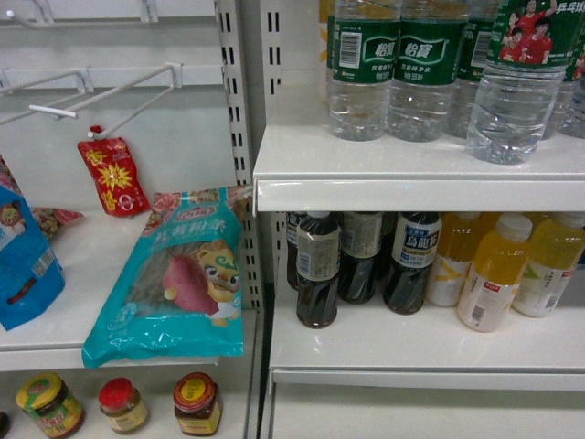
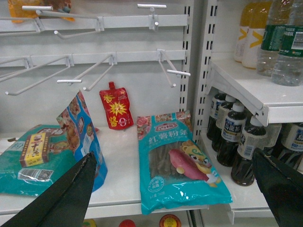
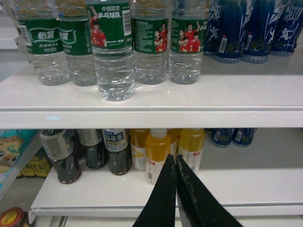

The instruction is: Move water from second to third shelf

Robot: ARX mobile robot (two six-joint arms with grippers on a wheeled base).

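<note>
The clear ribbed plastic bottle of water with the dark green label and red-shirted players [image 3: 112, 52] stands upright on the upper white shelf [image 3: 199, 101]; it is the front one, a little ahead of the row of similar green-labelled water bottles [image 3: 151, 45], near the shelf edge; in the head view the same bottle [image 1: 517, 87] is at the far right of the shelf, with its cap out of frame. I judge the step in hand to be the approach to this bottle, because nothing is held yet.

The right claw [image 3: 176, 189] hangs low in front of the lower white shelf [image 3: 236, 187], its two black fingers pressed together and gripping nothing; the left claw [image 2: 175, 189] is spread wide and empty, in front of the teal snack bag with a cartoon bear [image 2: 179, 163].

To do it well, the right claw probably needs to part its fingers first, then rise and go to the left until it is level with the ribbed body under the label; a grip there looks more firm than one on the smooth label. The neighbours stand close behind, so a straight approach from the front seems safer. On the lower shelf the yellow juice bottles [image 3: 158, 151] and the dark drink bottles [image 3: 64, 153] leave wide free room to their right, so the place to put the water should be easy to choose.
</note>
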